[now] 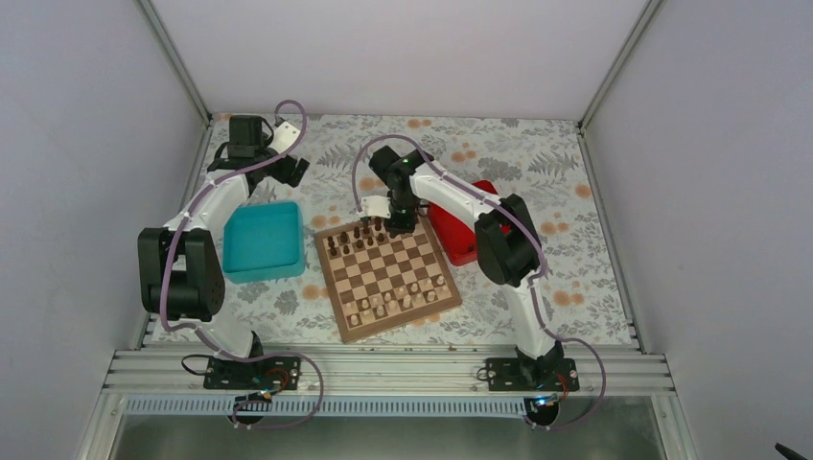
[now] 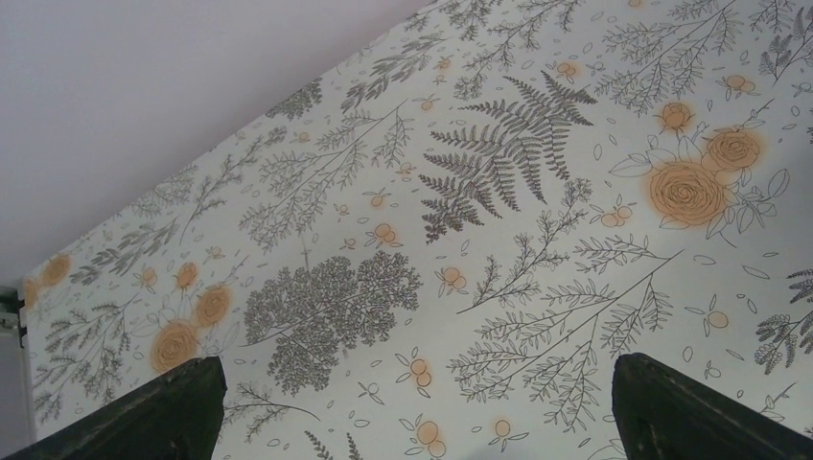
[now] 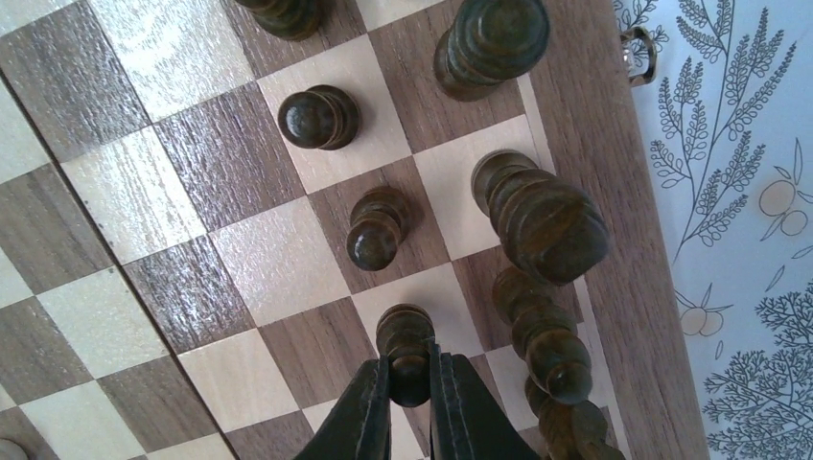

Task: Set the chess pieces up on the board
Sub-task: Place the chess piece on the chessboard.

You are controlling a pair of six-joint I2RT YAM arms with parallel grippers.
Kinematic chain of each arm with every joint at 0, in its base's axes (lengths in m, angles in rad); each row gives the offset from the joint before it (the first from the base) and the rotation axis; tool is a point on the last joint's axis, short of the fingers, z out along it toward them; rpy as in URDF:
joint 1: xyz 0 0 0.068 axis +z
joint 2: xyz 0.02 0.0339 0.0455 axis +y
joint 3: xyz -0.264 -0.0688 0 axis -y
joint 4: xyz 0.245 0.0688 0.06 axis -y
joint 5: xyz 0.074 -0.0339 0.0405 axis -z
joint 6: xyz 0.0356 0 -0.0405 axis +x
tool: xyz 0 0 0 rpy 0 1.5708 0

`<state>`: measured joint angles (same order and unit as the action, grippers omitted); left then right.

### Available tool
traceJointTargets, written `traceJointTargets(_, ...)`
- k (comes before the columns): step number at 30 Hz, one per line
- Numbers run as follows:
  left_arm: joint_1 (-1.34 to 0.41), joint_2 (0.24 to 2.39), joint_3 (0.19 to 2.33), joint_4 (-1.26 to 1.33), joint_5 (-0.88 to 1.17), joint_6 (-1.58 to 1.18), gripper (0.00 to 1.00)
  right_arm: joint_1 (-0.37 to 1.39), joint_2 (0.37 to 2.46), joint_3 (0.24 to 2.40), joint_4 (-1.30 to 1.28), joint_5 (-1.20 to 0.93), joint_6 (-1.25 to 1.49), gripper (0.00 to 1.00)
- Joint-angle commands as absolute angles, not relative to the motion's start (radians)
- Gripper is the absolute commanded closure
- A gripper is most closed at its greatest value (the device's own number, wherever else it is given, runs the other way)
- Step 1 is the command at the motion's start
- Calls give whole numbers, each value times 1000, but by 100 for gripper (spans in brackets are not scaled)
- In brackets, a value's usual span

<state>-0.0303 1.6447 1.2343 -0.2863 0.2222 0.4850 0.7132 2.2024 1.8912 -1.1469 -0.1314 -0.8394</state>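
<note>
A dark brown pawn (image 3: 405,331) stands on the chessboard (image 3: 144,192) near its far edge, pinched between the right gripper's (image 3: 409,374) fingers. Placement looks nearly finished (it sits upright). Next the jaws should part and rise straight, clear of neighbouring pawns (image 3: 376,230). The left gripper (image 2: 412,393) hangs spread and empty over the floral cloth (image 2: 499,172).

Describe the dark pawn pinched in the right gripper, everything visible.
The pawn is a small turned piece of dark brown, slightly glossy wood, with a rounded head, a ringed collar and a narrower body. The right gripper is shut on it, its two dark fingers pressing either side of the head. It is over the board near its far edge, beside a line of taller dark pieces. Whether its base touches the board is hidden.
</note>
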Motion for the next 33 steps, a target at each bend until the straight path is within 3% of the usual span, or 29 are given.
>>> traceJointTargets(1, -34, 1617, 1240, -274, 250, 478, 0, 720, 2229, 1924, -1166, -109, -827, 91)
traceJointTargets(14, -34, 1620, 1236, -272, 253, 480, 0, 716, 2241, 1917, -1162, -114, -830, 88)
traceJointTargets(25, -34, 1618, 1236, -274, 251, 482, 0, 704, 2185, 1904, -1180, -93, -817, 74)
traceJointTargets(33, -34, 1610, 1232, -276, 262, 477, 0, 689, 2026, 1905, -1285, -81, -790, 64)
